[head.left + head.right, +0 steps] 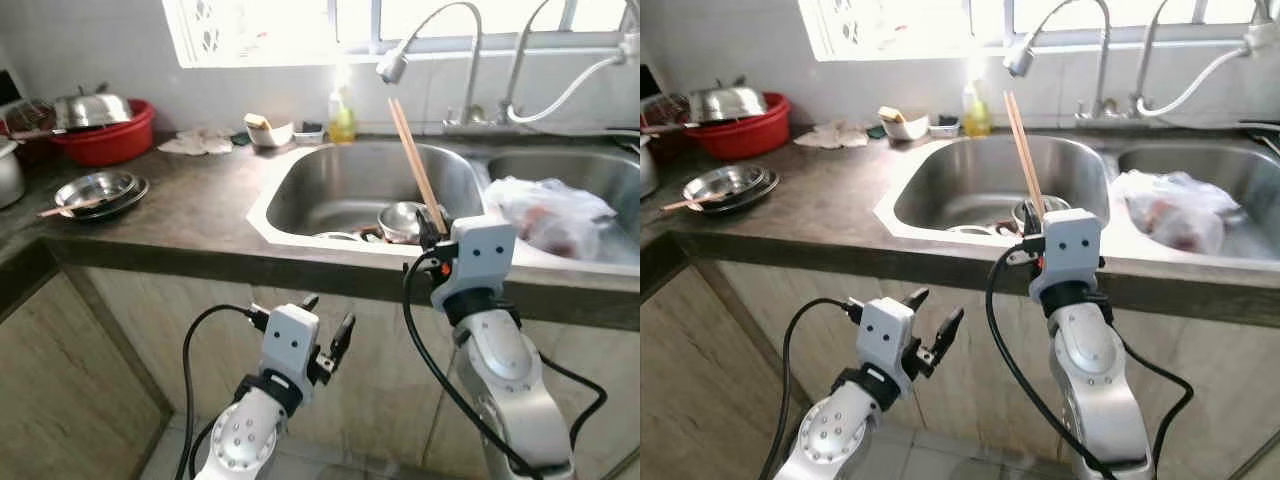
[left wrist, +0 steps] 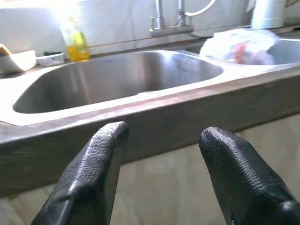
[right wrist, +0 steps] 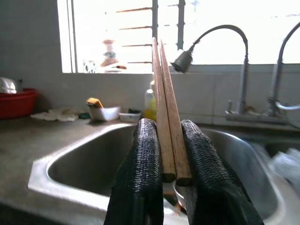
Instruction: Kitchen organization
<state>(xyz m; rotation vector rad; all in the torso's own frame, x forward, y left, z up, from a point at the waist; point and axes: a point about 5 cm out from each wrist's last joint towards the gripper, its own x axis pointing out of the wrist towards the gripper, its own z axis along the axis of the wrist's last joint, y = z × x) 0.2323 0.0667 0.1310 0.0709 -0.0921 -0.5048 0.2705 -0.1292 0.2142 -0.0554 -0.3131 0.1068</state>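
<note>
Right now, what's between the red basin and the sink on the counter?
In the left eye view, between the red basin and the sink: stacked steel plates, a crumpled white cloth, a small white bowl and a small white container.

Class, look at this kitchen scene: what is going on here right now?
The robot stands at the sink. Its right gripper is shut on a pair of wooden chopsticks, holding them upright above the sink's front edge. Dishes lie in the basin. The left gripper hangs open below the counter edge, holding nothing.
</note>
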